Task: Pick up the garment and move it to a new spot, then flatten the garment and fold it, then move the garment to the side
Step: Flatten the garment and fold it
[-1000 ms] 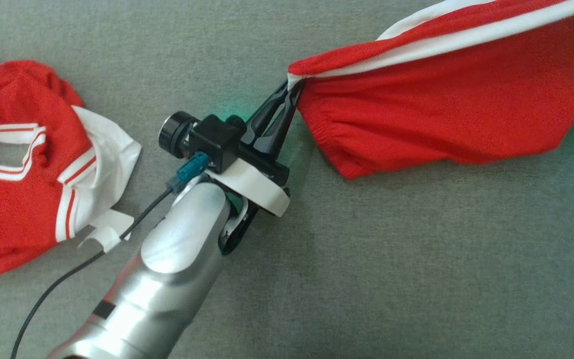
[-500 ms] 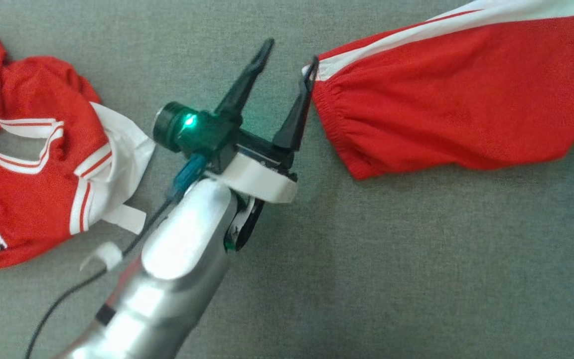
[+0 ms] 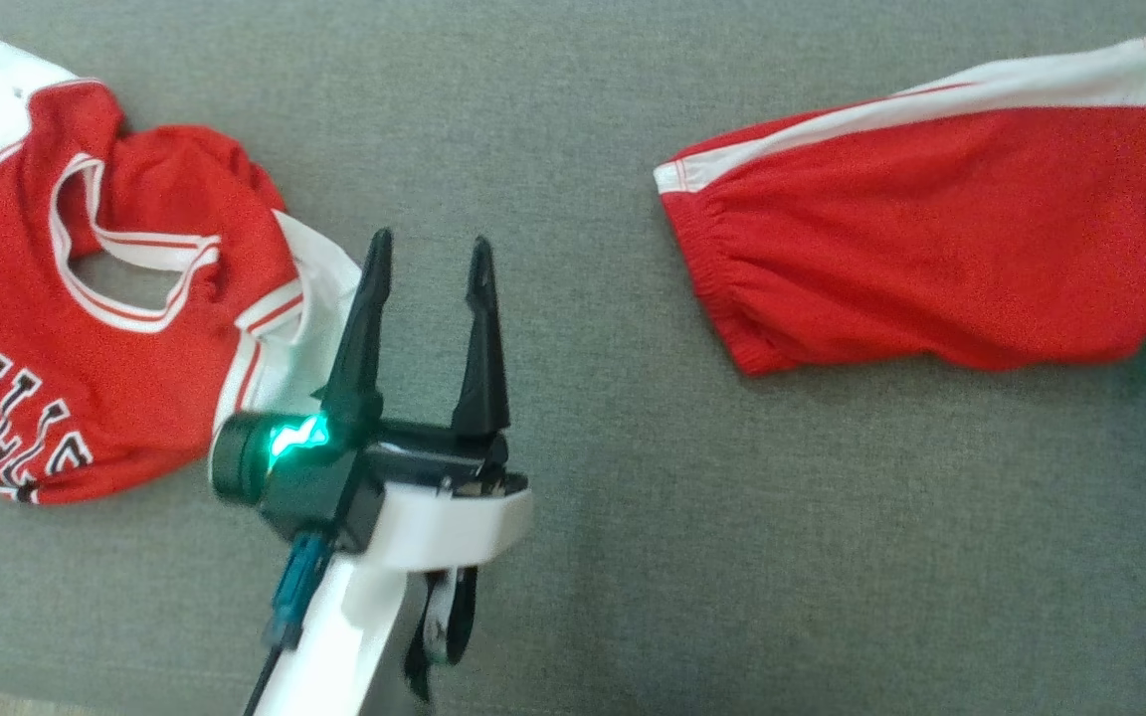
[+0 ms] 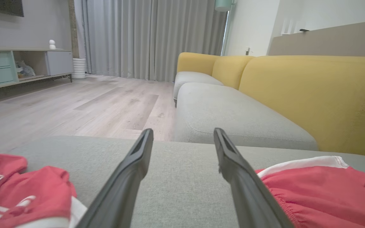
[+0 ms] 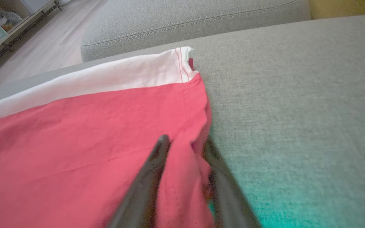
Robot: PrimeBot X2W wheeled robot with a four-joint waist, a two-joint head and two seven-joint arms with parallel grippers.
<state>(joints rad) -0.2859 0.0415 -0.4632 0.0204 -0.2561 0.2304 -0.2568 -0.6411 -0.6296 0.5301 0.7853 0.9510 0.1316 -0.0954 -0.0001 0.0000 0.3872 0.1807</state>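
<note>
writing: red jersey (image 3: 56, 328) on the left says "BULLS" I think, first letter cut off
shorts (image 3: 931, 259): far right of the grey cushion (image 3: 633, 547), long axis left-right, gathered waistband pointing left, white stripe along the far edge
left gripper (image 3: 429, 254): spread wide, holding nothing
right gripper (image 5: 185, 141): fingers apart over the shorts' right edge, cloth between them, can't tell if it's pinched

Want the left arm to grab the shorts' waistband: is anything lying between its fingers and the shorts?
Nothing visible does. Bare grey cushion separates the open left gripper from the red shorts to its right; the red jersey lies on its other side, out of that path.
</note>
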